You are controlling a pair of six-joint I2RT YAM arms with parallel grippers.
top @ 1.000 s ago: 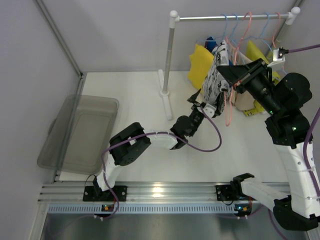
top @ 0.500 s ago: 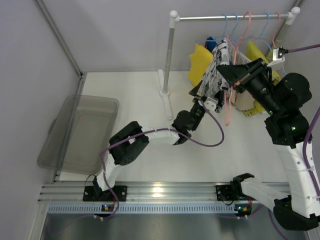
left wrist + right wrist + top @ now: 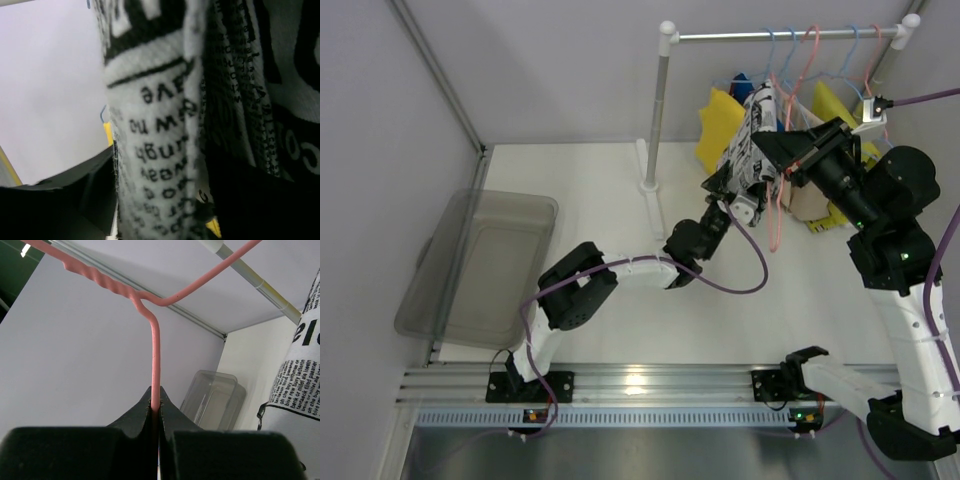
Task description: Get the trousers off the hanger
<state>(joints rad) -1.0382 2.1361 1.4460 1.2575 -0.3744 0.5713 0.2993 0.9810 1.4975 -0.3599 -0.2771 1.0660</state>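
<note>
The black-and-white print trousers [image 3: 752,140] hang on a pink hanger [image 3: 777,225] under the rail. My right gripper [image 3: 785,150] is shut on the pink hanger's wire [image 3: 155,350], beside the trousers [image 3: 300,390]. My left gripper [image 3: 723,192] is at the trousers' lower end. In the left wrist view its jaws stand apart with a fold of the print cloth [image 3: 150,125] between them. The bright yellow trousers [image 3: 720,125] and the blue ones [image 3: 740,85] hang behind, mostly hidden.
The rack's white post [image 3: 655,110] and rail [image 3: 740,36] stand at the back with several blue and pink hangers. A beige cloth [image 3: 807,200] and more yellow cloth [image 3: 832,100] hang by the right arm. A clear bin [image 3: 480,265] sits at the left.
My left gripper has risen and moved in onto the lower end of the print trousers. The right gripper has kept hold of the pink hanger, almost still.
</note>
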